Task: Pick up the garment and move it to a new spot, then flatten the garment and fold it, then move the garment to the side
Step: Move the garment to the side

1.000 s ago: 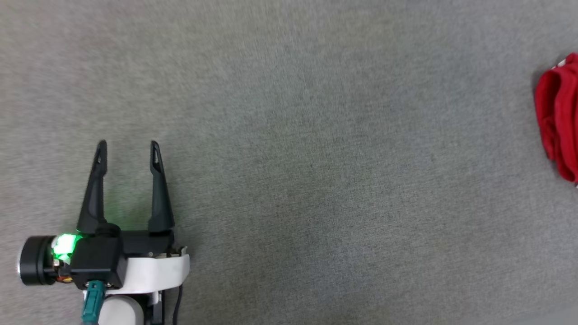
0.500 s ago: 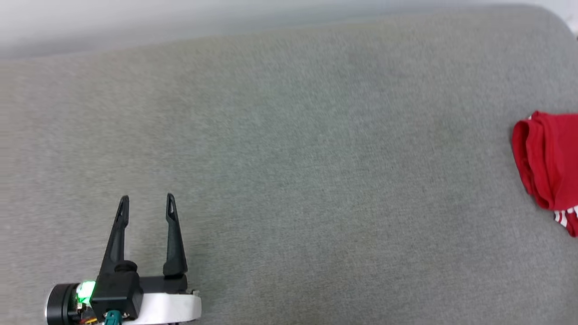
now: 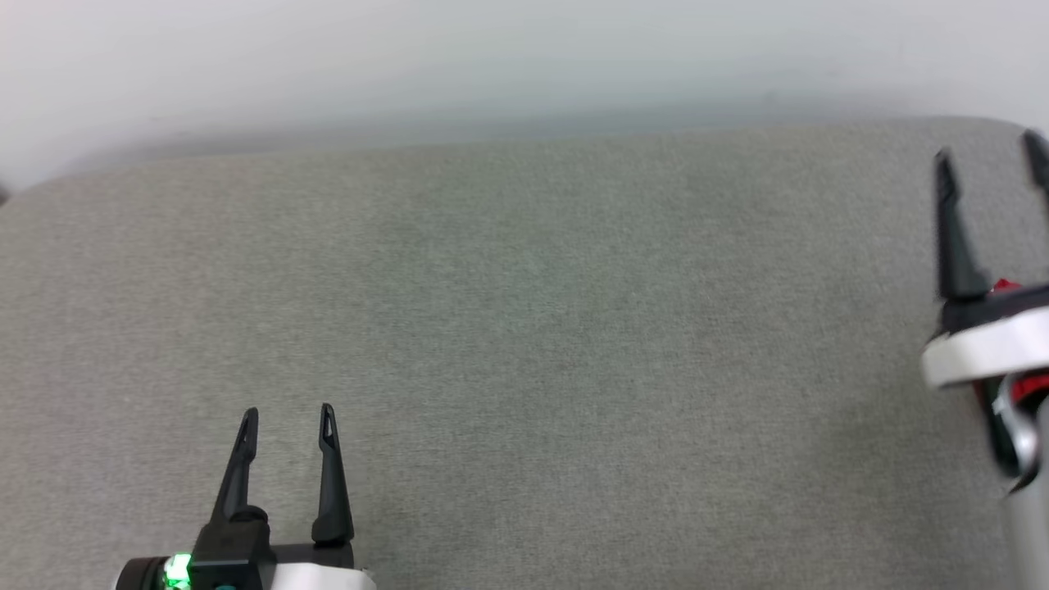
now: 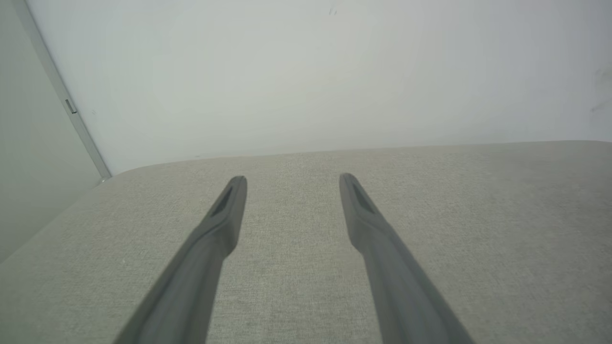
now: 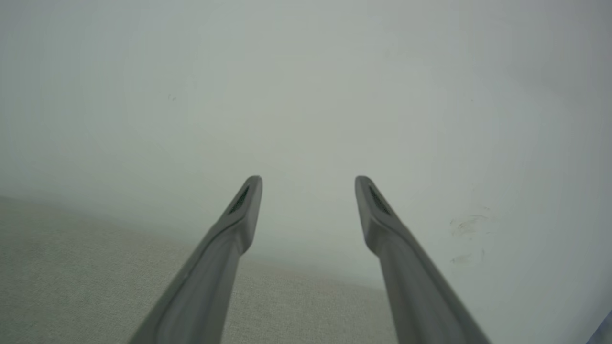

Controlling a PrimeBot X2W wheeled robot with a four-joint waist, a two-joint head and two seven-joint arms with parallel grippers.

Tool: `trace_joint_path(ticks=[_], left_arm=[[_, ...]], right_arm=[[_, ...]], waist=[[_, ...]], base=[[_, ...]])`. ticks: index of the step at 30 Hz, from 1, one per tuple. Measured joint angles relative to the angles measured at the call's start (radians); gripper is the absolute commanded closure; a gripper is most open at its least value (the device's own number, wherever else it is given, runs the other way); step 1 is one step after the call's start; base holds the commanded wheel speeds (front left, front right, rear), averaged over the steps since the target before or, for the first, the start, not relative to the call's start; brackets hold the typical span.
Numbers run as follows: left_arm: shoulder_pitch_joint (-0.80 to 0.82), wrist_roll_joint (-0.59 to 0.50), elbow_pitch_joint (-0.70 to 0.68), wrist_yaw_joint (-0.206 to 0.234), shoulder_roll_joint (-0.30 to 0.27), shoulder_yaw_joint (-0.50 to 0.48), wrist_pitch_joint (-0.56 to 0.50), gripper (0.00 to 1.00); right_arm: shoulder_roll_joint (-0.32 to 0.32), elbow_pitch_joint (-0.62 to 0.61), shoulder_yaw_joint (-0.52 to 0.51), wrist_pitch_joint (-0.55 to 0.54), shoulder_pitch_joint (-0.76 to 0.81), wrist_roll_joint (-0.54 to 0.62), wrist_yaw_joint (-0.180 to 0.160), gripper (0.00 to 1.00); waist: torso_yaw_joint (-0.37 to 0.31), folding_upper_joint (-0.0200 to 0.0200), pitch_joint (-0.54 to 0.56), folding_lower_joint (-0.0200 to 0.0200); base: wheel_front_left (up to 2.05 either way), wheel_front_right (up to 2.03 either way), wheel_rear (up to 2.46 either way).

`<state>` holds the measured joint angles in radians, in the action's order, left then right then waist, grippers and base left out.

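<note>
My left gripper stands open at the lower left over the grey fabric surface, with nothing between its fingers; the left wrist view confirms this. My right gripper is at the right edge, open and empty, fingers pointing toward the wall. In the right wrist view, the right gripper faces the pale wall above the surface's far edge. The garment shows as small blurred red patches behind the right wrist and is otherwise hidden by that arm.
A pale wall rises just behind the surface's far edge. The surface's far right corner is rounded. In the left wrist view a grey strip runs down the wall at the left.
The head camera has tilted up, bringing the wall into view. My right gripper has come in at the right edge, in front of the red garment. The left gripper stays open.
</note>
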<state>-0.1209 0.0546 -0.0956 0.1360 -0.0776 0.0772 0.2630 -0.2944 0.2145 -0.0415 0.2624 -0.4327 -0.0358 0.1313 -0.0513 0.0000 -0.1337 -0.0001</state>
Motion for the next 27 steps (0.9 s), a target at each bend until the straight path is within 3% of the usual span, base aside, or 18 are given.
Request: trace_joint_path(ticks=[7,14,27], left_arm=[[-0.019,0.002,0.034,-0.010,0.011,0.002,0.000,0.00],[-0.044,0.003,0.066,-0.021,0.018,0.011,0.000,0.00],[-0.091,0.003,0.098,-0.046,0.023,0.024,0.000,0.00]], right_arm=[[0.121,-0.072,0.020,0.001,0.186,-0.036,0.000,0.00],[0.198,-0.117,0.021,0.001,0.353,-0.041,0.000,0.00],[0.240,-0.211,-0.013,0.001,0.579,-0.046,0.000,0.00]], waist=[[0.035,0.0000,0.049,0.0000],[0.050,0.0000,0.103,-0.0001],[0.077,0.0000,0.169,-0.0001]], base=[[0.00,0.00,0.00],[0.00,0.00,0.00],[0.00,0.00,0.00]])
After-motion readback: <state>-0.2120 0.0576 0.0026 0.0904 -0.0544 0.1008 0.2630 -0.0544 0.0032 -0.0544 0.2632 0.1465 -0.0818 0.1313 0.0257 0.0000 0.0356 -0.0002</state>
